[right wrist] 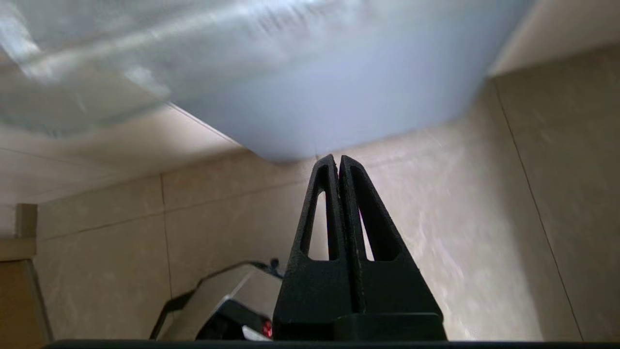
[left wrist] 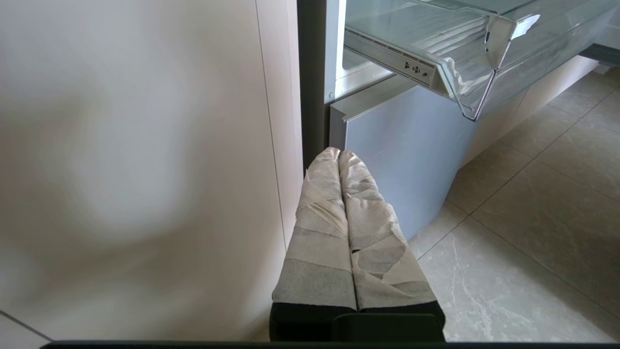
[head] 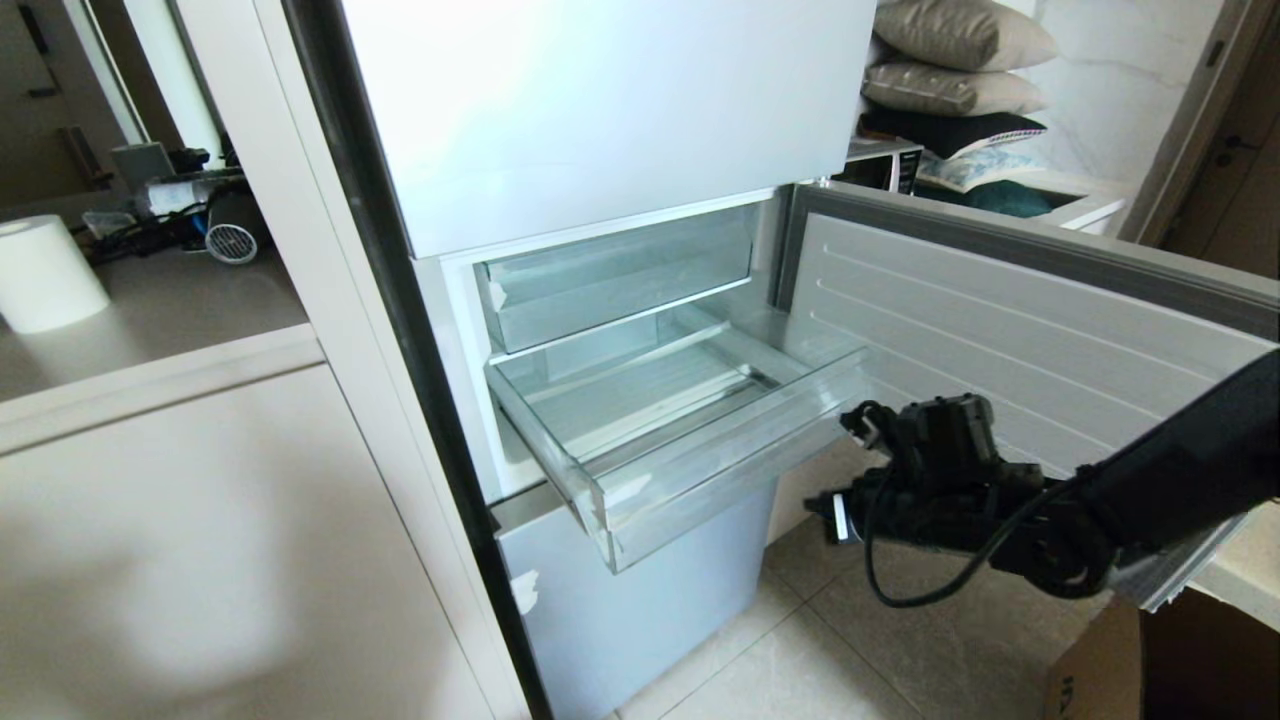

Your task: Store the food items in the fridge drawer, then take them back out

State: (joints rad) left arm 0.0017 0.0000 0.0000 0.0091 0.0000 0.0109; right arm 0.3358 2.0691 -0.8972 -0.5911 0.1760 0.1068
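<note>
Fridge drawer (head: 690, 430) pulled out, centre frame, ready for loading; right gripper (right wrist: 337, 162) fingers together, empty, lower right.

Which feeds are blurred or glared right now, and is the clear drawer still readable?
Head view: sharp; the transparent plastic fridge drawer reads clearly, pulled out, with sheen on the glossy pale door panel and a soft shadow on the cabinet front. Left wrist view: the drawer is crisp, a blurry shadow on the cabinet. Right wrist view: the drawer's underside is smeared by motion blur, while the shut black right gripper stays sharp.
</note>
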